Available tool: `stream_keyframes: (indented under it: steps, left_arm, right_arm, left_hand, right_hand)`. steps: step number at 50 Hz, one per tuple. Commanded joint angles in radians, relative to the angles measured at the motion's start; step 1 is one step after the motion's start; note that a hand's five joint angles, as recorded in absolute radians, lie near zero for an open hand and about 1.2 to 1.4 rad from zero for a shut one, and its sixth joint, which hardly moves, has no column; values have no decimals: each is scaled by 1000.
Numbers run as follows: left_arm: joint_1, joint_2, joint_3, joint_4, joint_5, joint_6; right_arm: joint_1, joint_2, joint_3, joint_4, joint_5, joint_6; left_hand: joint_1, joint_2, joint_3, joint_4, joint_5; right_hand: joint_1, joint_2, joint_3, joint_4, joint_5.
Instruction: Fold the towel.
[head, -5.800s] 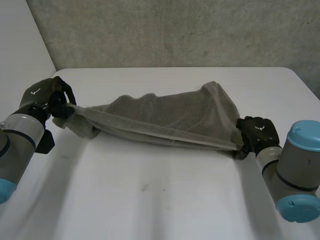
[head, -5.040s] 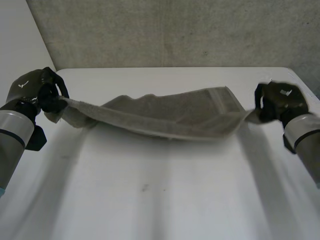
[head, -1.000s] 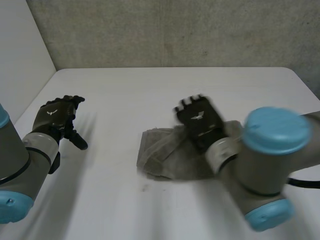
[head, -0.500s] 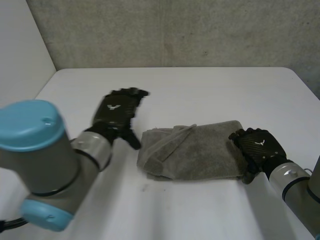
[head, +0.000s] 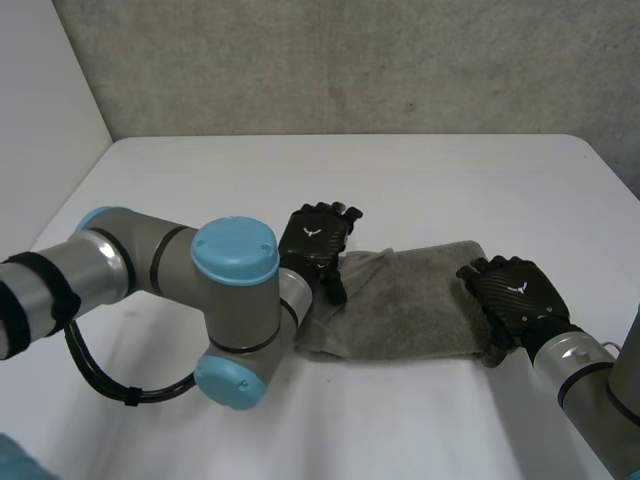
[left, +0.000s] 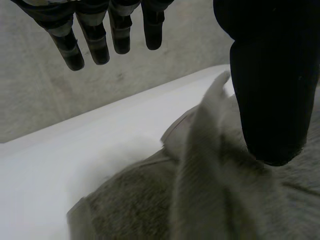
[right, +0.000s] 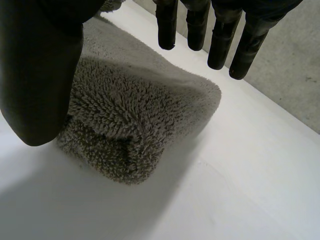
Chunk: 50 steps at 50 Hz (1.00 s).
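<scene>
A grey towel (head: 405, 305) lies folded into a thick bundle on the white table (head: 300, 180). My left hand (head: 315, 240) rests over the towel's left end, fingers straight, and a raised fold of the towel (left: 210, 165) sits just below its thumb (left: 272, 85). My right hand (head: 515, 290) is at the towel's right end, open, with a rounded corner of the towel (right: 130, 120) under its palm and nothing gripped. The left fingers (left: 107, 30) hang clear above the cloth.
The left arm (head: 180, 290) bends across the table's left half, its blue-capped elbow close to the towel's left end. A grey wall (head: 350, 60) runs behind the table's far edge. Bare tabletop lies beyond and in front of the towel.
The left hand swung in from the table's left side onto the towel's left end. The right hand drew back from the towel's middle to its right end. Earlier, both hands held the towel stretched out.
</scene>
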Motion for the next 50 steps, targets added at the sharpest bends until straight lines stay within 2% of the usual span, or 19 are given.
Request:
stream_keyframes:
  steps: [1,2,4,5,12,22,26,27,28,32,33,35,36,37,38,41,47,49,50]
  left_arm:
    - [15,-19,18,-31,-274,5]
    - [15,-19,18,-31,-275,5]
    - [15,-10,2,-41,-356,5]
    - [15,-9,2,-41,-356,5]
    - [-10,72,-76,-66,-352,-4]
    - [-44,165,-120,-71,-342,-8]
    - [-40,202,-153,-71,-342,-9]
    - [-34,220,-171,-72,-342,-9]
    - [-31,239,-194,-71,-341,-11]
    - [-19,280,-246,-68,-341,-11]
    - [-5,302,-272,-63,-339,-11]
    - [24,336,-318,-61,-323,-11]
    - [24,336,-318,-61,-322,-11]
    - [38,354,-338,-61,-307,-11]
    - [38,354,-338,-61,-307,-11]
    - [67,400,-393,-61,-266,-12]
    - [104,454,-433,-63,-252,-12]
    - [131,498,-452,-69,-252,-11]
    - [131,498,-452,-69,-252,-11]
  right_arm:
    - [2,4,13,-54,0,-3]
    - [2,4,13,-54,0,-3]
    - [2,6,13,-69,2,-5]
    - [2,6,13,-69,2,-5]
    - [7,11,13,-83,7,-55]
    - [8,38,10,-81,68,-175]
    - [8,49,7,-78,77,-193]
    - [8,53,2,-69,80,-199]
    - [7,55,5,-66,88,-202]
    - [-4,50,13,-66,97,-202]
    - [-6,47,15,-66,97,-201]
    - [-6,46,18,-69,89,-202]
    - [-6,46,18,-69,89,-202]
    - [-6,44,21,-78,88,-206]
    - [-6,43,16,-84,86,-209]
    - [8,34,-8,-94,80,-215]
    - [44,3,-96,-95,76,-278]
    - [162,-3,-177,-92,68,-337]
    - [163,-3,-177,-92,68,-337]
  left_hand:
    - [43,43,44,45,42]
    - [43,43,44,45,42]
    - [35,34,35,36,33]
    - [35,34,35,36,33]
    - [26,25,26,27,24]
    - [2,2,3,4,1]
    - [-1,-1,0,0,-2]
    - [-7,-7,-6,-5,-8]
    - [-9,-10,-9,-8,-11]
    - [-12,-13,-12,-11,-14]
    - [-18,-19,-18,-17,-20]
    - [-21,-22,-21,-20,-23]
    - [-21,-22,-21,-20,-23]
    - [-21,-22,-21,-20,-23]
    - [-21,-22,-21,-20,-23]
    - [-18,-19,-18,-17,-20]
    - [-10,-10,-9,-8,-11]
    - [-10,-10,-9,-8,-11]
    - [-10,-10,-9,-8,-11]
  right_hand:
    - [95,80,88,69,96]
    - [96,80,89,70,97]
    - [333,317,325,306,334]
    - [334,318,326,307,335]
    - [756,740,749,730,757]
    - [845,829,837,818,846]
    - [668,653,661,642,669]
    - [471,455,463,445,472]
    - [405,389,397,379,406]
    - [416,400,409,390,417]
    - [445,430,438,419,446]
    - [772,757,765,746,773]
    - [774,759,767,748,775]
    - [1041,1026,1034,1015,1043]
    - [1159,1144,1152,1133,1160]
    - [1161,1145,1153,1134,1162]
    - [1161,1145,1153,1134,1162]
    - [1161,1145,1153,1134,1162]
    - [1161,1145,1153,1134,1162]
